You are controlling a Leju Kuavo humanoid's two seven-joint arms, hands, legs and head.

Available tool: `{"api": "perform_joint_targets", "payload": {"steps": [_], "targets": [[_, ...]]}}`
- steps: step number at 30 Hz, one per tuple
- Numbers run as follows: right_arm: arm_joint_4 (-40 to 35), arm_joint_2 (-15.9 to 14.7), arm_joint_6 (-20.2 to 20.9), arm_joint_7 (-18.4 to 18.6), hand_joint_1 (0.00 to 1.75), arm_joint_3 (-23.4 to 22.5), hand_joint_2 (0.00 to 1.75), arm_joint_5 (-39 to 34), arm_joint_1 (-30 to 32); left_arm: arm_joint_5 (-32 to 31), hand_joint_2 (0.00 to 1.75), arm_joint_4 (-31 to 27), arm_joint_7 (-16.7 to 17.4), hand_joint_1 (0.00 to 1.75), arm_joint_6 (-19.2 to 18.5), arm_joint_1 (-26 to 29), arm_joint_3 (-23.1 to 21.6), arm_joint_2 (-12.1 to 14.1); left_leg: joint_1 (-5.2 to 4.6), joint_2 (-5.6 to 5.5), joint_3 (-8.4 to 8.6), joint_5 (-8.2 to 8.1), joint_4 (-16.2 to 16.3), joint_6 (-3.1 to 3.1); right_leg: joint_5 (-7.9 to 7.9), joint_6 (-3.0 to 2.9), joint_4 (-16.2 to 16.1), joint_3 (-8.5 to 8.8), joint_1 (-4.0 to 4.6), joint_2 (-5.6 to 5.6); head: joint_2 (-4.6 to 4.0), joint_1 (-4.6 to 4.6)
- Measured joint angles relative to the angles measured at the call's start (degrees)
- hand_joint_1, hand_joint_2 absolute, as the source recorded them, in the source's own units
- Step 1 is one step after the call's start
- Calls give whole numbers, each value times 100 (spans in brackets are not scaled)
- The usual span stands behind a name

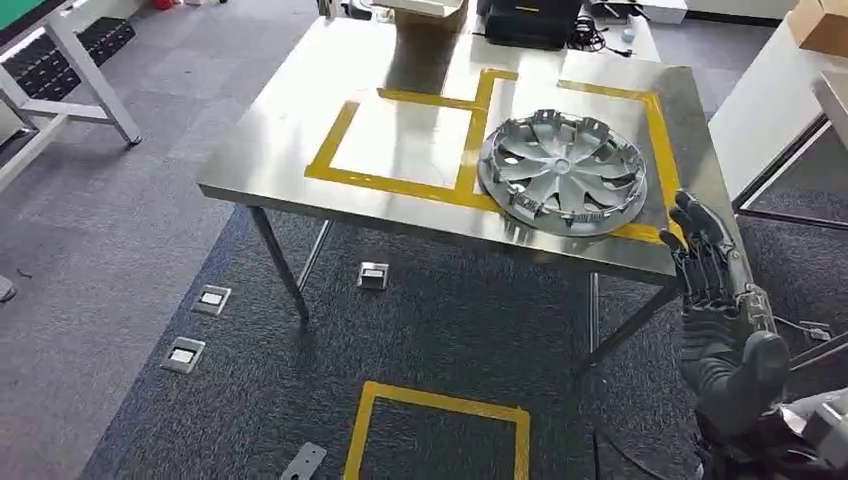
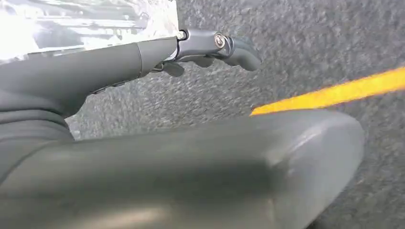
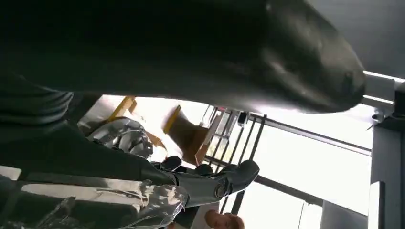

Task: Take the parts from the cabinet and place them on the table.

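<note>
A silver wheel cover (image 1: 563, 172) lies flat on the steel table (image 1: 290, 140), inside the right-hand yellow-taped rectangle, near the front edge. My right hand (image 1: 712, 265) is raised just off the table's front right corner, a little right of the wheel cover, fingers stretched out and holding nothing. In the right wrist view the same hand (image 3: 205, 183) reaches out with the wheel cover (image 3: 122, 136) beyond it. My left hand (image 2: 143, 143) hangs over grey carpet, fingers (image 2: 210, 45) extended and empty.
The left taped rectangle (image 1: 405, 140) on the table is bare. A cardboard box (image 1: 430, 12) and a black case (image 1: 530, 20) stand at the far edge. On the floor are a yellow tape square (image 1: 440, 430) and metal outlet plates (image 1: 210, 300). A white-framed table (image 1: 70, 80) stands left, another table (image 1: 770, 110) right.
</note>
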Motion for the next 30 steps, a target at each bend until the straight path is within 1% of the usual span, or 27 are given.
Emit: {"api": "perform_joint_targets", "payload": {"steps": [1, 2, 3, 4, 5, 6, 7, 8, 10, 11, 12, 13, 14, 15, 16, 17, 18, 19, 20, 21, 22, 23, 24, 26, 27, 28, 30], "targets": [[2, 0, 0, 0, 0, 0, 0, 0, 9, -2, 0, 0, 7, 0, 0, 2, -2, -2, -23, 3, -100, 72, 12, 10, -127, -2, 403, -70, 1, 1, 0, 15], [2, 0, 0, 2, 0, 0, 0, 0, 17, -2, 0, 0, 15, 0, 0, 2, -2, -2, -47, 3, -199, 140, 22, 17, -31, -19, 563, -34, 5, 1, 0, 20], [2, 0, 0, 4, 0, 0, 0, -2, 19, -7, 0, 0, 22, 0, 0, 0, -2, -2, -71, 3, -288, 197, 27, 19, 154, -51, 464, 113, 17, 0, 0, 22], [0, 0, 0, 4, 0, 0, 0, -2, 19, -13, 0, -2, 35, 0, 0, -5, -2, 0, -94, 3, -368, 252, 37, 21, 357, -103, 159, 357, 37, 1, 0, 29], [0, 0, -2, 4, 0, -4, 0, -2, 20, -28, 0, -2, 57, 0, -2, -13, -4, 0, -118, -1, -439, 312, 40, 21, 512, -188, -371, 736, 75, 2, 0, 31], [-4, 0, -4, 4, 0, -11, 0, -2, 19, -39, 0, -6, 66, 0, -4, -19, -7, -4, -113, -3, -463, 350, 43, 24, 523, -257, -772, 1021, 115, 7, 0, 28], [-33, -7, -17, 7, 0, -18, 0, -2, 22, -50, 0, -28, 70, 0, -9, -20, -13, -24, -151, -9, -508, 395, 53, -15, 317, -371, -1358, 1397, 181, -14, 0, 9], [-57, -11, -20, -2, 0, -20, 0, -2, 21, -63, 0, -33, 72, 0, -4, -26, -17, -28, -112, -4, -519, 461, 42, -43, 326, -297, -1465, 1431, 184, -15, 0, -9], [-61, -20, -28, 4, 0, -20, 0, -2, 37, -76, 0, -37, 74, 0, -6, -38, -37, -31, -62, -2, -540, 560, 8, -115, 412, -348, -1481, 1372, 243, -9, 0, 24], [-66, -22, -35, 4, 0, -20, 0, -2, 57, -76, 0, -42, 85, 0, 2, -33, -48, -24, -97, -11, -567, 616, 0, -154, 512, -368, -1544, 1322, 205, -19, 0, 26], [-66, -22, -33, 4, 0, -15, 0, -2, 58, -74, 0, -48, 96, 0, 13, -34, -63, -18, -85, -18, -621, 419, 73, -181, 595, -382, -1567, 1275, 163, -41, 0, 26], [-66, -20, -33, 9, 0, -15, 0, -2, 60, -74, 0, -48, 101, 0, 18, -31, -83, -17, -77, -16, -694, 124, 260, -208, 651, -419, -1566, 1206, 153, -38, 0, 11], [-66, -20, -33, 11, 0, -15, 0, -2, 69, -66, 0, -48, 105, 0, 20, -29, -105, -15, -39, -13, -815, -293, 671, -253, 717, -419, -1556, 1116, 145, -40, 0, -28], [-66, -20, -33, 11, 0, -15, 0, -2, 76, -59, 0, -48, 107, 0, 22, -31, -111, -9, -21, -13, -870, -511, 989, -279, 760, -416, -1549, 1066, 144, -40, 0, -37], [-66, -20, -33, 11, 0, -15, 0, -4, 77, -59, 0, -48, 107, 0, 28, -37, -120, 2, 1, -13, -940, -724, 1501, -314, 838, -406, -1533, 958, 143, -41, 0, -39], [-63, -20, -31, 13, 0, -13, 0, -4, 79, -57, 0, -48, 107, 0, 28, -42, -131, 9, 16, -12, -927, -692, 1748, -339, 900, -391, -1511, 859, 139, -40, 0, -44], [-63, -17, -28, 17, 0, -11, 0, -4, 79, -55, 0, -48, 107, 0, 28, -45, -133, 13, 28, -12, -815, -504, 1741, -358, 954, -372, -1475, 747, 127, -41, 0, -46], [-63, -15, -26, 20, 0, -11, 0, -4, 79, -50, 0, -48, 109, 0, 28, -46, -136, 18, 36, -12, -617, -275, 1538, -374, 997, -349, -1427, 638, 111, -41, 0, -46], [-63, -13, -26, 20, 0, -11, 0, -4, 78, -39, 0, -48, 109, 0, 28, -47, -136, 24, 49, -12, -289, -71, 1101, -388, 1035, -316, -1366, 522, 88, -40, 0, -50], [-63, -13, -20, 20, 0, -11, 0, -4, 75, -35, 0, -50, 109, 0, 28, -55, -136, 26, 66, -12, 42, -50, 635, -406, 1063, -286, -1301, 441, 75, -38, 0, -57], [-63, -13, -17, 20, 0, -13, 0, -4, 74, -20, 0, -66, 111, 0, 26, -75, -138, 24, 34, -21, 349, -347, 163, -410, 1093, -240, -1243, 359, 95, -33, 0, -83], [-63, -11, -15, 22, 0, -15, 0, -9, 67, -7, 0, -74, 107, 0, 28, -93, -138, 26, 15, -40, 402, -396, 14, -288, 1130, -206, -1209, 333, 96, -39, 0, -98], [-63, -11, -5, 17, 0, -11, 0, -9, 54, 4, 0, -79, 111, 0, 28, -91, -140, 28, 2, -36, 298, -370, 32, -250, 1186, -185, -1208, 334, 89, -44, 0, -81], [-63, -11, 0, 20, 0, -13, 0, -15, 58, 13, 0, -85, 116, 0, 26, -79, -142, 28, -13, -29, 260, -299, 41, -133, 1284, -107, -1244, 332, 79, -38, 0, -81], [-61, -13, 0, 20, 0, -13, 0, -15, 61, 17, 0, -87, 116, 0, 26, -90, -142, 33, 19, 19, 207, -228, 21, -45, 1208, -84, -1206, 281, 62, -15, 0, -81], [-61, -13, 0, 20, 0, -13, 0, -17, 58, 20, 0, -94, 116, 0, 28, -98, -140, 39, 10, 16, 127, -155, 22, 13, 878, -62, -1023, 198, 59, -14, 0, -37], [-59, -13, 0, 20, 0, -13, 0, -17, 61, 17, 0, -96, 116, 0, 20, -110, -142, 39, -13, 18, 3, -18, 28, 42, 195, -26, -227, -2, 52, -13, 0, 7]]}}
